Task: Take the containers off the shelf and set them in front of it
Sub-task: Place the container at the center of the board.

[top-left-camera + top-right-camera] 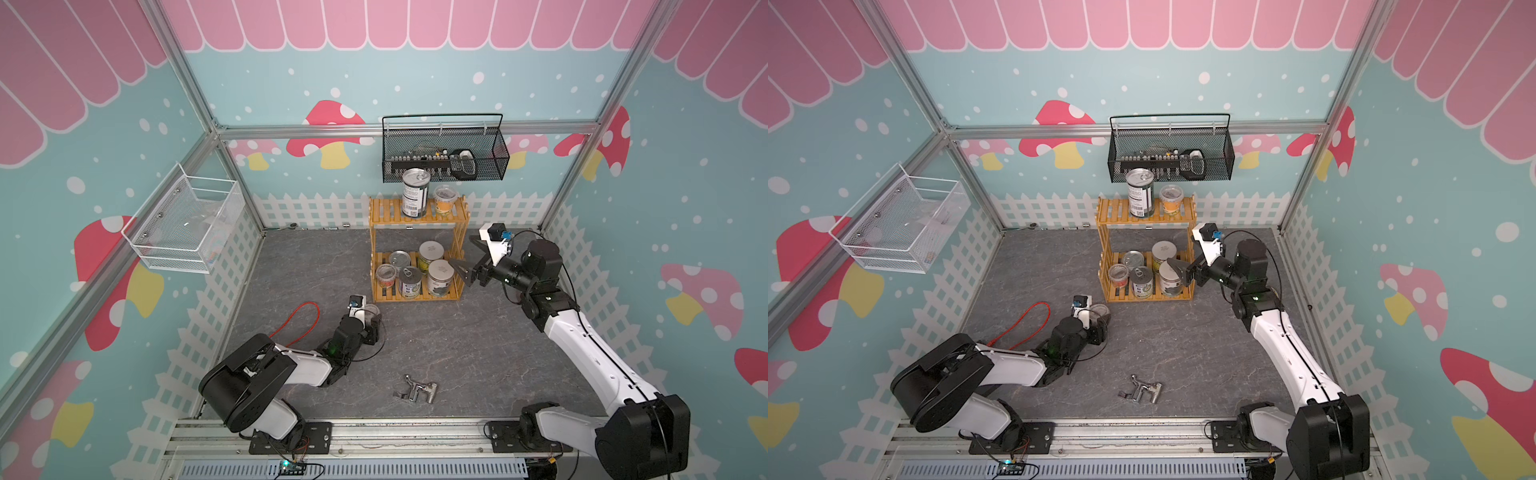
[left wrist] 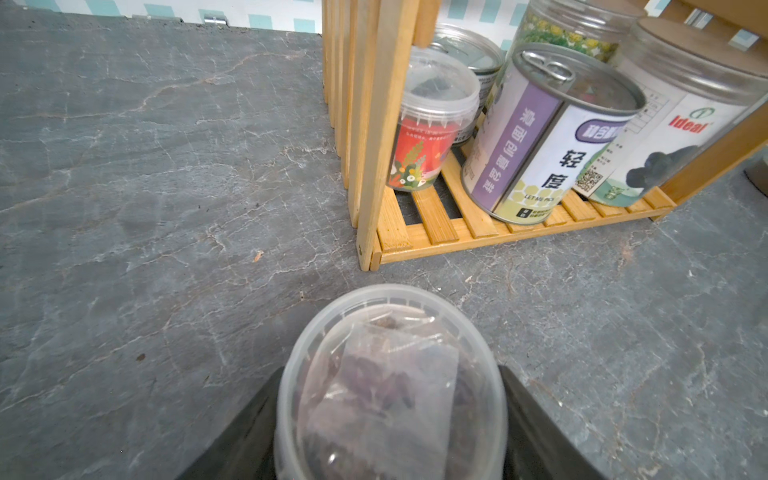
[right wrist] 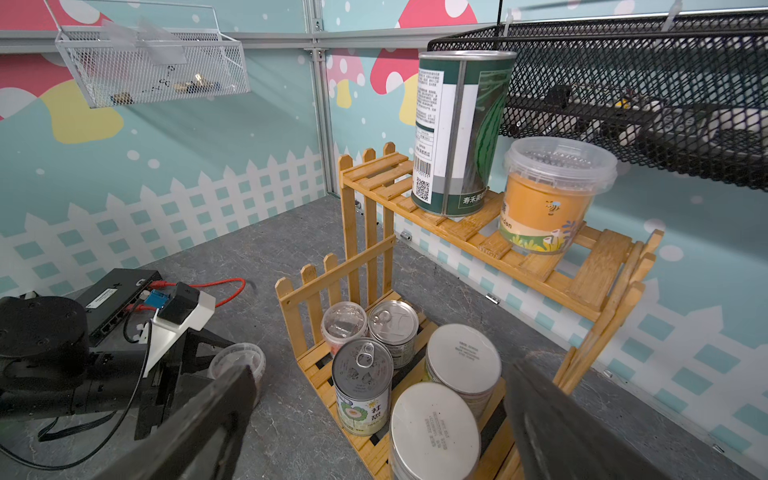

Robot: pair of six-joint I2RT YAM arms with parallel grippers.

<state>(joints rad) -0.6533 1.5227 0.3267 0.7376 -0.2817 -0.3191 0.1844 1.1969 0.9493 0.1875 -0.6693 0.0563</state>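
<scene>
The wooden shelf (image 1: 415, 297) stands at the back of the floor. Its top tier carries a tall tin can (image 1: 414, 193) and a clear cup with orange contents (image 1: 445, 200). On the lower tier are a clear cup (image 1: 386, 276), two pull-tab cans (image 1: 410, 283) and two white-lidded jars (image 1: 440, 277). My left gripper (image 1: 371, 319) is shut on another clear lidded cup (image 2: 390, 386), low over the floor just in front of the shelf's left corner. My right gripper (image 3: 382, 436) is wide open beside the shelf's right end, touching nothing.
A black mesh basket (image 1: 444, 160) hangs on the back wall right above the shelf's top tier. A white wire basket (image 1: 187, 226) hangs on the left wall. A metal part (image 1: 415, 391) lies on the floor near the front. A red cable (image 1: 300, 320) loops beside the left arm.
</scene>
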